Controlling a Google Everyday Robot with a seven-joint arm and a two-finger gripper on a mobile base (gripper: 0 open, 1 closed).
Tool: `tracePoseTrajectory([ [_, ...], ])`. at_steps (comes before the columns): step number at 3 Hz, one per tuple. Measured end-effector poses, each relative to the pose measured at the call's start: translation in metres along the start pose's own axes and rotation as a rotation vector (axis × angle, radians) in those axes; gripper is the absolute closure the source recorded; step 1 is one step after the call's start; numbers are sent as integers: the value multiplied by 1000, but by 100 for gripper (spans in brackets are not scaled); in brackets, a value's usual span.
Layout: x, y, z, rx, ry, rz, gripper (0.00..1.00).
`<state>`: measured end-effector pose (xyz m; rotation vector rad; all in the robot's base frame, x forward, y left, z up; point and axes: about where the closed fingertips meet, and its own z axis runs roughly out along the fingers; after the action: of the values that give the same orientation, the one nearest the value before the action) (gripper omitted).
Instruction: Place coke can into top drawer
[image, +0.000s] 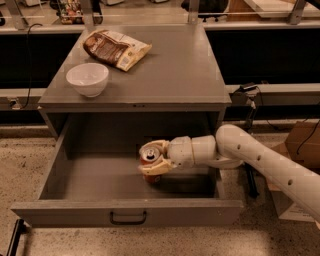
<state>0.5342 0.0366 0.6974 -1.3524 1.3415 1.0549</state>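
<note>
The coke can (149, 156) is upright inside the open top drawer (125, 214), near the middle of the drawer, low over its floor or resting on it; I cannot tell which. My gripper (152, 161) reaches in from the right on a white arm and is opening around the can, its cream fingers (156, 167) wrapped around the can's sides. The can's silver top with pull tab shows above the fingers. The drawer is pulled fully out, its front panel with a dark handle (128, 218) nearest the camera.
A white bowl (87, 78) and a brown snack bag (116, 48) lie on the cabinet top (175, 70). A cardboard box (300, 150) and cables stand on the floor to the right. A counter runs behind.
</note>
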Motion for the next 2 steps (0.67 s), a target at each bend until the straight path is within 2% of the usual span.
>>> tracePoseTrajectory([
  [1, 12, 2, 1, -8, -15, 4, 59],
  [2, 12, 2, 3, -12, -17, 4, 36],
])
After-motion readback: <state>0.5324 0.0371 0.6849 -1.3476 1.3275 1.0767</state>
